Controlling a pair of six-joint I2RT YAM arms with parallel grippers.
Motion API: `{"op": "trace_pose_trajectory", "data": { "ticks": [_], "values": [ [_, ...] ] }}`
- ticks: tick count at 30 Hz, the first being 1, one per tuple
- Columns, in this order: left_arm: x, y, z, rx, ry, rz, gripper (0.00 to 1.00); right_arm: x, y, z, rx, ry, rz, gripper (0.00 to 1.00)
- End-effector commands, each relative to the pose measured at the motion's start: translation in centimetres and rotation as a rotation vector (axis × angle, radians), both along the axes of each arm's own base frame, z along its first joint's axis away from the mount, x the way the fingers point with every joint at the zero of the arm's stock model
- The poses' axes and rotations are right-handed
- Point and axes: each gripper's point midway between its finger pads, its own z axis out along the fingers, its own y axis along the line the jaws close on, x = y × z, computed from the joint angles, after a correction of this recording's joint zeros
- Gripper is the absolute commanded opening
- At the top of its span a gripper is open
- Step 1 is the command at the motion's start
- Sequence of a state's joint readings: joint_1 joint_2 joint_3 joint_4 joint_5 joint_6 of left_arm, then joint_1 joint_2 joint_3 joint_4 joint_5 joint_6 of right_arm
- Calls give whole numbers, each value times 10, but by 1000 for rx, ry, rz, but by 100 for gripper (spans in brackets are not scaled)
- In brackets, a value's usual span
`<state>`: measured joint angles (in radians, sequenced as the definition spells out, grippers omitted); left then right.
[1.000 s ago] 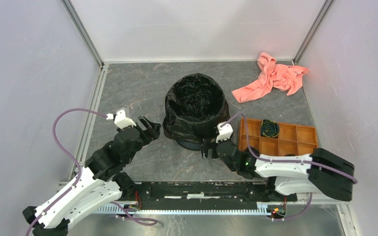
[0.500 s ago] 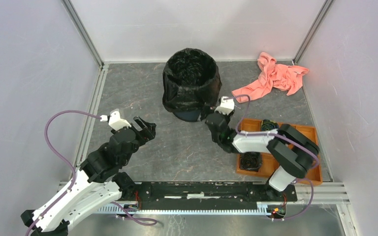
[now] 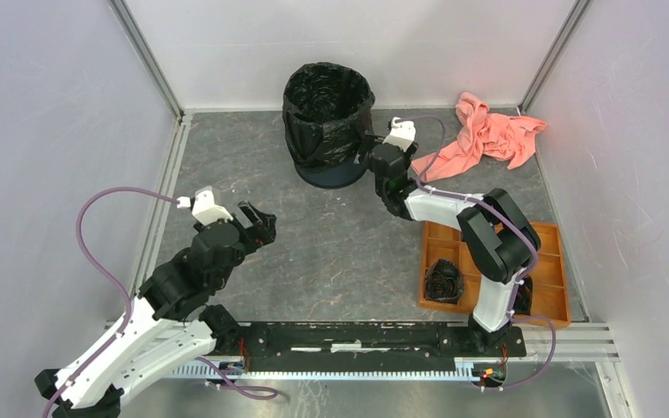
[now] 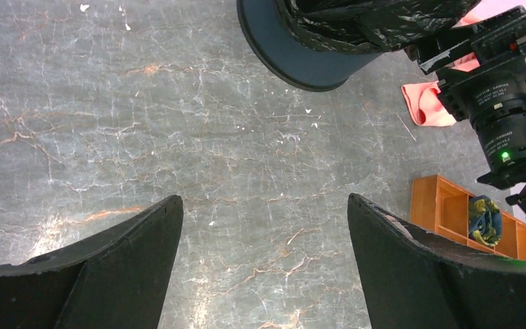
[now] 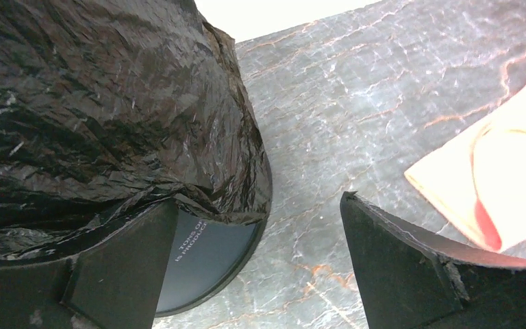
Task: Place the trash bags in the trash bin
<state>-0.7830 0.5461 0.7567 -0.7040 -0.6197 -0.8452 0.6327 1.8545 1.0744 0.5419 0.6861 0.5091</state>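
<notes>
Already the trash bag (image 3: 327, 96) lines the trash bin (image 3: 338, 177): its glossy, wrinkled black film sits inside with the mouth open upward, folds over the rim and hangs down most of the outer wall, so only a band of navy at the base is bare. The bin stands upright at the far end of the table (image 3: 331, 252), close to the back wall and a little left of centre. From the right wrist view the bag's ragged hem (image 5: 96, 103) ends just above the bin's bare lower wall (image 5: 212, 253), where some small white lettering shows. The right tool (image 3: 369, 158) is just beside the bin on its right, released, with its fingers spread wide; one finger (image 5: 130, 260) overlaps the hem and bin wall in that view, though contact cannot be judged. To its right a salmon-pink cloth (image 3: 483, 135) lies crumpled near the far right corner. Nearer the arm bases, an orange compartment tray (image 3: 557, 261) sits on the right side of the table with a crumpled black bundle (image 3: 444, 280) in one near compartment. The left tool (image 3: 260, 228) hangs well apart from the bin over bare table on the left, also released, with nothing between its fingers (image 4: 130, 260).
</notes>
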Motion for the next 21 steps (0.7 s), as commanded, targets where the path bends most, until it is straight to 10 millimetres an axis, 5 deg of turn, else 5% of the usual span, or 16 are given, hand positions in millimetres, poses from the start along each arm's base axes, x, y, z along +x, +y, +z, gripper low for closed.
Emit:
{"op": "trace_pose_trajectory", "data": {
  "ticks": [1, 7, 11, 15, 21],
  "values": [
    [9, -3, 30, 34, -69, -19, 95, 3, 7, 22, -109, 32, 139, 96],
    [18, -13, 36, 51, -88, -46, 98, -64, -14, 26, -192, 120, 306, 98],
    [24, -23, 55, 52, -116, -76, 100, -111, -34, 46, -270, 161, 416, 98],
    [29, -39, 98, 16, -196, -138, 100, -156, -60, 99, -357, 61, 485, 98],
    [32, -62, 161, -81, -346, -231, 100, -216, -116, 212, -405, -144, 427, 98]
  ]
}}
